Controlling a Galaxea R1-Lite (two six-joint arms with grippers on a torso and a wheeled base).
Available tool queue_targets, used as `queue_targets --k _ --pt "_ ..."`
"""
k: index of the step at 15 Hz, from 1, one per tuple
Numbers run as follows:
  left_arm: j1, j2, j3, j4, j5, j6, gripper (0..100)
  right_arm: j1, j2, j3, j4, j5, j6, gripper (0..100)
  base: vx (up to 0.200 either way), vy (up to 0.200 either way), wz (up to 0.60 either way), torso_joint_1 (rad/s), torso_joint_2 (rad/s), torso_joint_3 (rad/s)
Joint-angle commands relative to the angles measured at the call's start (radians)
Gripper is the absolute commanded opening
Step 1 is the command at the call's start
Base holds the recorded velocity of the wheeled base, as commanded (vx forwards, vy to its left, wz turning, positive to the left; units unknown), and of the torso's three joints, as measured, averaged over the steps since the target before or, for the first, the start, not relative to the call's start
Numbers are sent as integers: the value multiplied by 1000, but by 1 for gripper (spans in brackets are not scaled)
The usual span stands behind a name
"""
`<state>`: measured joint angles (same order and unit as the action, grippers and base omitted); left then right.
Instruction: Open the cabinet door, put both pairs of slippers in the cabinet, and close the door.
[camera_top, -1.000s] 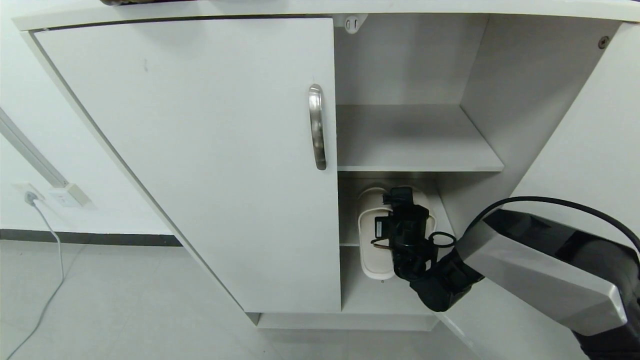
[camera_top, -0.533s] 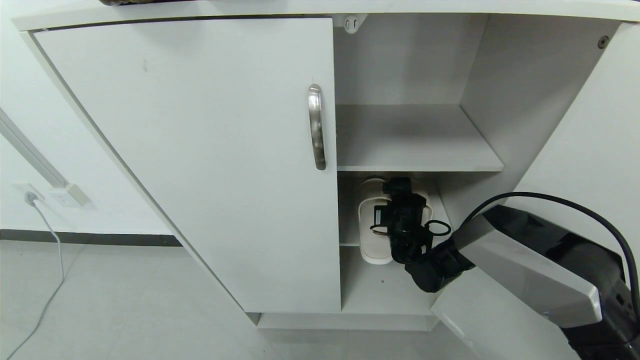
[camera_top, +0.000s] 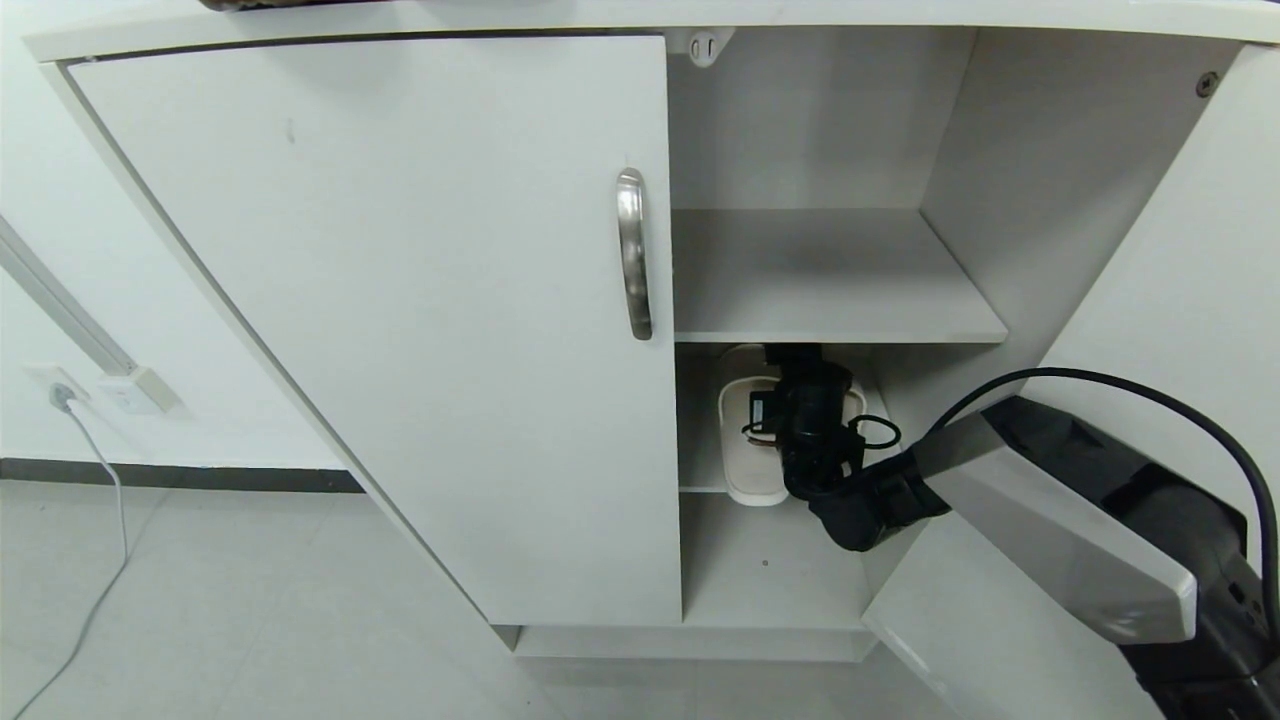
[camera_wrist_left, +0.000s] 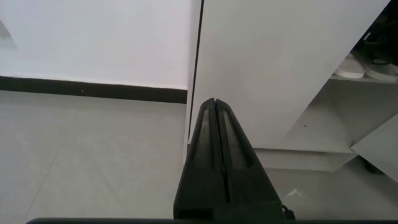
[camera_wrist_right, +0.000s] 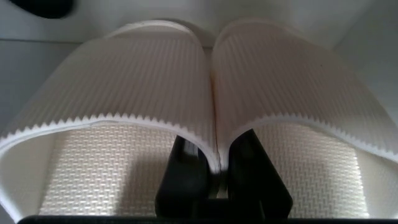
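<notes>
A pair of white slippers (camera_top: 745, 445) lies side by side on the cabinet's lower shelf (camera_top: 700, 478), toes pointing inward. My right gripper (camera_top: 795, 378) is shut on the two inner edges of the slippers (camera_wrist_right: 124, 106), its black fingers (camera_wrist_right: 183, 180) pinching them together; the gripper (camera_wrist_right: 217, 180) reaches under the upper shelf (camera_top: 830, 285). The right cabinet door (camera_top: 1180, 250) stands open and the left door (camera_top: 400, 300) is closed. My left gripper (camera_wrist_left: 216, 106) hangs shut and empty low in front of the left door, above the floor. The slippers (camera_wrist_left: 351, 67) also show on the shelf there.
A metal handle (camera_top: 632, 255) runs down the left door's edge. The cabinet's bottom compartment (camera_top: 760, 580) lies below the slippers. A dark shape (camera_wrist_right: 37, 6) sits at the back of the shelf. A wall socket with a cable (camera_top: 62, 398) is at the left.
My right gripper has carried the white slippers deeper into the cabinet, further under the upper shelf. The left door has not moved.
</notes>
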<state>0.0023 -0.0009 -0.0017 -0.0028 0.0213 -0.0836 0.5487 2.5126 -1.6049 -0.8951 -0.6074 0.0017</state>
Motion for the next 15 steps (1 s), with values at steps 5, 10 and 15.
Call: queue_targets --k 5,10,15 --pt "1 1 0 0 0 -1 0 -20 20 -21 24 11 -5 0 0 0 0 0 0 0" --pt "1 1 0 0 0 -1 0 -23 31 -20 22 12 -5 0 0 0 0 0 0 0" --pt "1 1 0 0 2 1 0 -13 2 60 7 11 -6 100 0 0 0 0 0 0"
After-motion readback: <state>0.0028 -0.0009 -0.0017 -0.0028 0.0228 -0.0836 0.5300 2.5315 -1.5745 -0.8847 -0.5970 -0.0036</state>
